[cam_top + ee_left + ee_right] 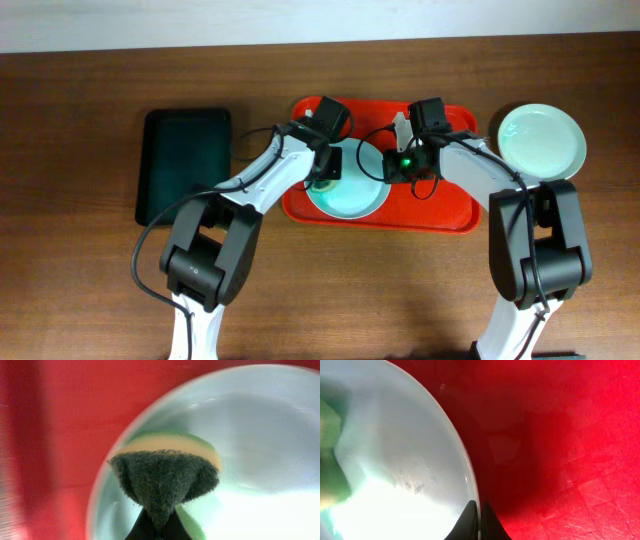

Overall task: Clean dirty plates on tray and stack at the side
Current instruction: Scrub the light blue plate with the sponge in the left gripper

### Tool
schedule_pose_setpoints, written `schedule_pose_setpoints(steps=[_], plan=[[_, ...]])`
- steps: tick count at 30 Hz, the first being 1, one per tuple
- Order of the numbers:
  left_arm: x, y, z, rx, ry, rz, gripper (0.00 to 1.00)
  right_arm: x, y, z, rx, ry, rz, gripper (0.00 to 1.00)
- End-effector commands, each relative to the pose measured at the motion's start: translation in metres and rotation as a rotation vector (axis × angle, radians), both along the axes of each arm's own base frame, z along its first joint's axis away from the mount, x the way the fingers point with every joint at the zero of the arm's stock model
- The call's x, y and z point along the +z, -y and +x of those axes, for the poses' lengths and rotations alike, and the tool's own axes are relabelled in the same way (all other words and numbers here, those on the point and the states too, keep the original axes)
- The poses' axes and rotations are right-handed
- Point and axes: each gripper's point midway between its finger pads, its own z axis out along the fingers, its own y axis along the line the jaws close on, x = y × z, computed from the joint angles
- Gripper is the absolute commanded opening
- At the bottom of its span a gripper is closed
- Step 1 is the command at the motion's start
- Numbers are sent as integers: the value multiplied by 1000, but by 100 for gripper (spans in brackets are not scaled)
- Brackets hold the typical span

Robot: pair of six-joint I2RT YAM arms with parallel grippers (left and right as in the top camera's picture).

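Plate [352,198] of pale mint lies inside the red tray [455,218], in its left half, and both sets of jaws meet over it. The left jaws, at the plate's left edge, are pinched on a sponge [165,477], yellow-green with a dark scouring face, which sits on the inside of the plate close to its rim; in the left wrist view the sponge hides all but the base of the fingertips. The right jaws, nearer the tray's middle, are pressed almost together on the plate's right rim, which runs down between their dark tips, with bare red tray just beyond. A second plate [541,140] rests on the wooden surface [90,290] just off the tray's right end, near its far corner. A black tray [185,165] lies off the red tray's left end, apart from it
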Motion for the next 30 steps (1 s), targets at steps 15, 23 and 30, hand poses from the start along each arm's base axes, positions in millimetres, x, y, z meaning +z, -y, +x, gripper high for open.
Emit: schedule_pose_setpoints(steps=[15,23,30], plan=[[103,-52,41,145,226,64,0,-6,5,-4,-10,-19,-22,4],[85,-194,38,305,-56,-271,0,-4,5,0,-10,-1,-18,4],[62,-32,15,-40,-5,-251,0,-4,4,1,-11,2,-18,4]])
